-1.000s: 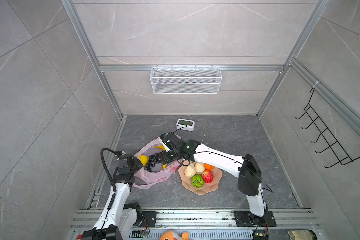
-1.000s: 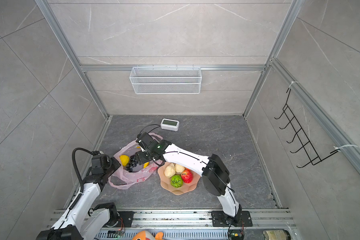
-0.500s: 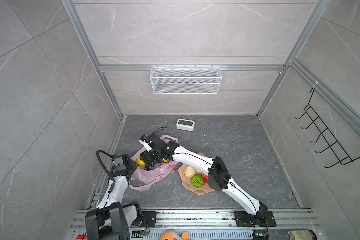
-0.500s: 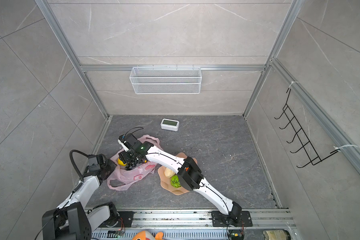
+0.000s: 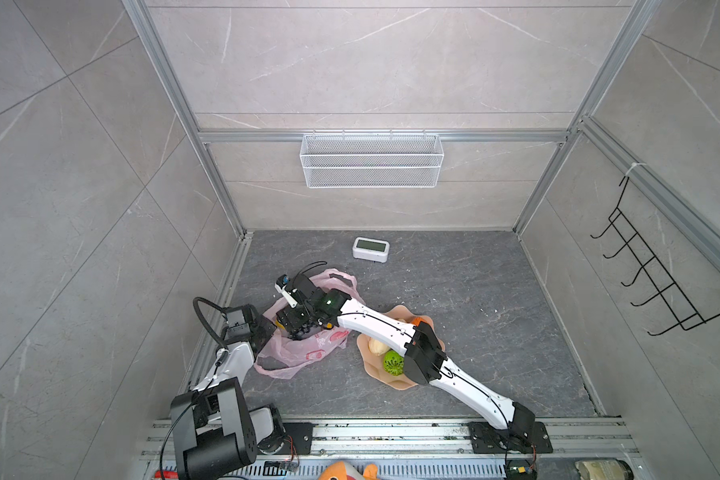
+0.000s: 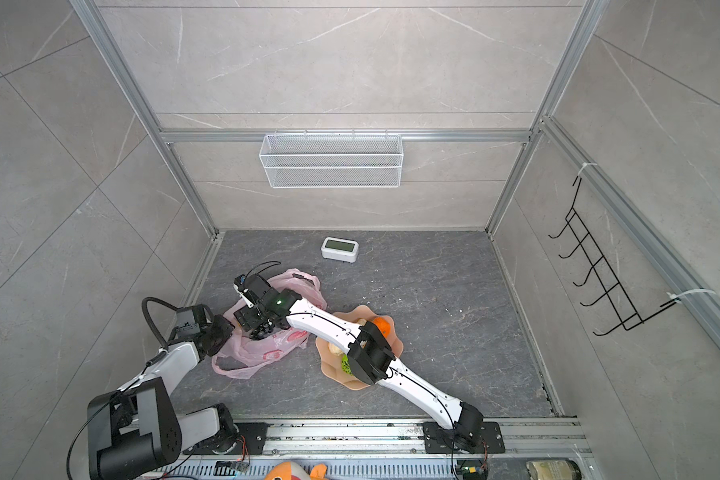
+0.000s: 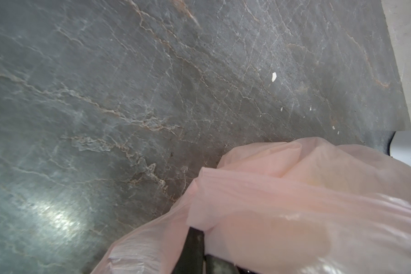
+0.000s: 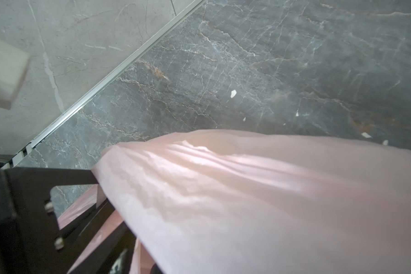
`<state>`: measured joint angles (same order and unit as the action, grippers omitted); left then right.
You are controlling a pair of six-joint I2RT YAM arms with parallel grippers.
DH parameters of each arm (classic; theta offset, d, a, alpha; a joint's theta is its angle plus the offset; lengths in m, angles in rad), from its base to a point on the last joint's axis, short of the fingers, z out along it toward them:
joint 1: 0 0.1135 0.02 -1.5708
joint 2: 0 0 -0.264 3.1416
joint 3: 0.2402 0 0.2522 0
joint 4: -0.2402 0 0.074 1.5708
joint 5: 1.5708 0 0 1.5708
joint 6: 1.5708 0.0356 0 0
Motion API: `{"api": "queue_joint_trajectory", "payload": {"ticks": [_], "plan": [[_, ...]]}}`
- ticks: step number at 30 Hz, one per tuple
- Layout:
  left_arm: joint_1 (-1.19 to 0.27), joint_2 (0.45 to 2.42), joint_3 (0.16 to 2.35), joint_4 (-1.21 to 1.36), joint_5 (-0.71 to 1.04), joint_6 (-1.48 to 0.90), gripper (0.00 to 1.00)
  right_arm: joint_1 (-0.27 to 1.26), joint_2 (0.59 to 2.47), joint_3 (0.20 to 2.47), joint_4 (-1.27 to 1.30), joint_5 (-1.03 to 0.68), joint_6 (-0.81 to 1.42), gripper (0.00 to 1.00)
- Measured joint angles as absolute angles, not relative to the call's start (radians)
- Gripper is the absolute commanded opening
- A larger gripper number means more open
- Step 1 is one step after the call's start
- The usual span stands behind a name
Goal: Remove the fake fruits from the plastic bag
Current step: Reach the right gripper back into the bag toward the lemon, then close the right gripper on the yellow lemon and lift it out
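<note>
at plastic bag [image 5: 308,349] edge, l fingers [image 7: 192,249] clenched on it; r fingers [image 8: 81,176] unclear.

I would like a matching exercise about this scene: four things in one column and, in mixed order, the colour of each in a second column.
Things:
1. plastic bag
2. bumpy fruit
3. hook rack
4. wire basket

Colours:
a. black
b. pink
c. white
d. green

Pairs: 1-b; 2-d; 3-a; 4-c
</note>
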<state>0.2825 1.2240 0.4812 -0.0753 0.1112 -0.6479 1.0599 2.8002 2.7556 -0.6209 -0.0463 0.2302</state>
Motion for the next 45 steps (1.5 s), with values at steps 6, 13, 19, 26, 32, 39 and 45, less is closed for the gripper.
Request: {"api": "queue_joint_trajectory", "payload": {"ticks": [6, 13, 19, 26, 32, 39, 45], "plan": [[0.282, 1.244, 0.48, -0.065, 0.139, -0.657, 0.0, 1.06, 2.852, 2.788, -0.585, -0.036, 0.212, 0.8], [0.282, 1.24, 0.48, -0.059, 0.144, -0.663, 0.0, 1.06, 2.873, 2.798, -0.572, -0.029, 0.189, 0.78], [0.282, 1.24, 0.479, -0.058, 0.145, -0.668, 0.0, 1.06, 2.875, 2.799, -0.574, -0.024, 0.178, 0.82], [0.282, 1.23, 0.478, -0.058, 0.144, -0.671, 0.0, 1.06, 2.874, 2.799, -0.587, -0.025, 0.152, 0.85], [0.282, 1.219, 0.478, -0.058, 0.143, -0.671, 0.0, 1.062, 2.874, 2.798, -0.602, -0.01, 0.133, 0.78], [0.282, 1.216, 0.476, -0.058, 0.142, -0.671, 0.0, 1.063, 2.874, 2.798, -0.609, 0.023, 0.127, 0.65], [0.282, 1.216, 0.473, -0.058, 0.143, -0.671, 0.0, 1.063, 2.836, 2.756, -0.631, 0.015, 0.134, 0.66]]}}
